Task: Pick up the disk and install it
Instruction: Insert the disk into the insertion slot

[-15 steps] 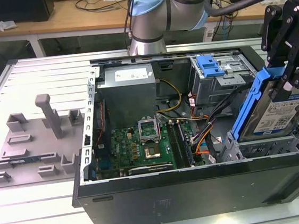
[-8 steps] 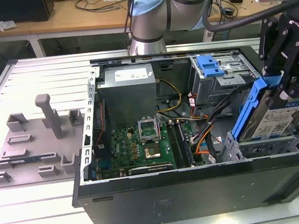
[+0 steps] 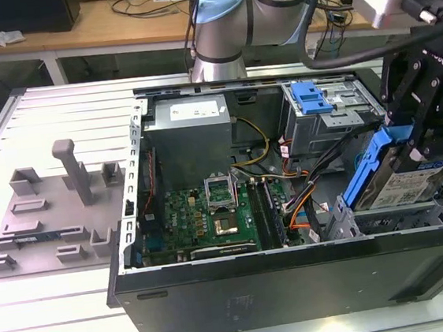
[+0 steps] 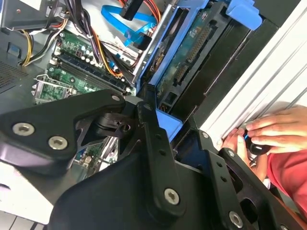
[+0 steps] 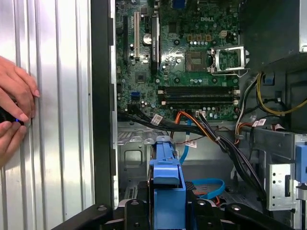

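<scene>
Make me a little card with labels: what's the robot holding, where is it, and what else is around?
Gripper: shut on the disk, by its blue bracket
Disk: tilted, at the metal bay
Computer case: open, green motherboard showing
Grey fixture: on the table, the exterior view's left of the case
Hands: a person's, on the table outside the case

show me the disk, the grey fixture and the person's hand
the disk [image 3: 408,188]: exterior view, on its white-and-blue label
the grey fixture [image 3: 72,170]: exterior view, on its tall upright post
the hand [image 4: 277,131]: second wrist view, on its middle
</scene>
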